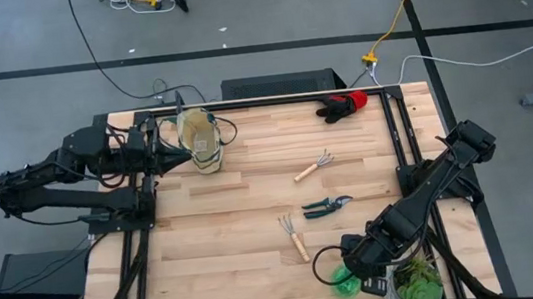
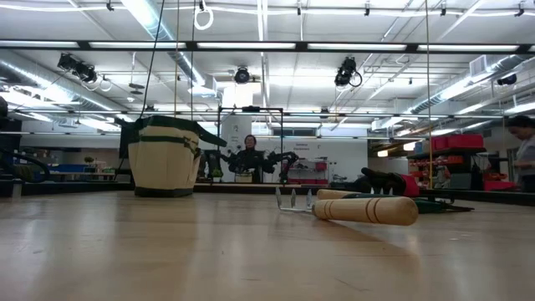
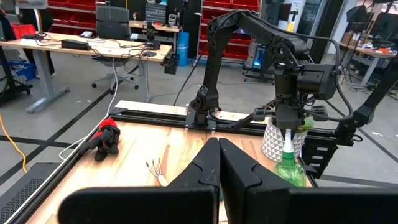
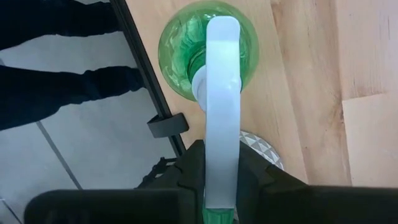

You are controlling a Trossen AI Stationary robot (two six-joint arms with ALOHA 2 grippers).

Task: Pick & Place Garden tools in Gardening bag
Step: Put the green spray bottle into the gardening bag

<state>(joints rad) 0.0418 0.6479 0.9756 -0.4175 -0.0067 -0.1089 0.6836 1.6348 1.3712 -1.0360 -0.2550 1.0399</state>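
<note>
Centrally in the right wrist view, the bright green spray bottle (image 4: pixel 206 46) with a white trigger head stands on the wooden table (image 1: pixel 249 172), its white head clamped between the fingers of the right gripper (image 4: pixel 221 186), which are closed narrowly on it. Seen from above, the bottle (image 1: pixel 344 282) sits at the lower right of the frame, beside the leafy potted plant (image 1: pixel 418 288). Two wooden-handled mini rakes (image 1: pixel 294 237) (image 1: pixel 314 167) and the dark-handled pruning shears (image 1: pixel 327 205) lie at centre frame. Red-and-black gloves (image 1: pixel 344 104) rest at the upper right. Upper left, the beige canvas gardening bag (image 1: pixel 201 142) stands upright, with the left gripper (image 1: pixel 185 155), its fingers fully closed and empty, just beside it.
</note>
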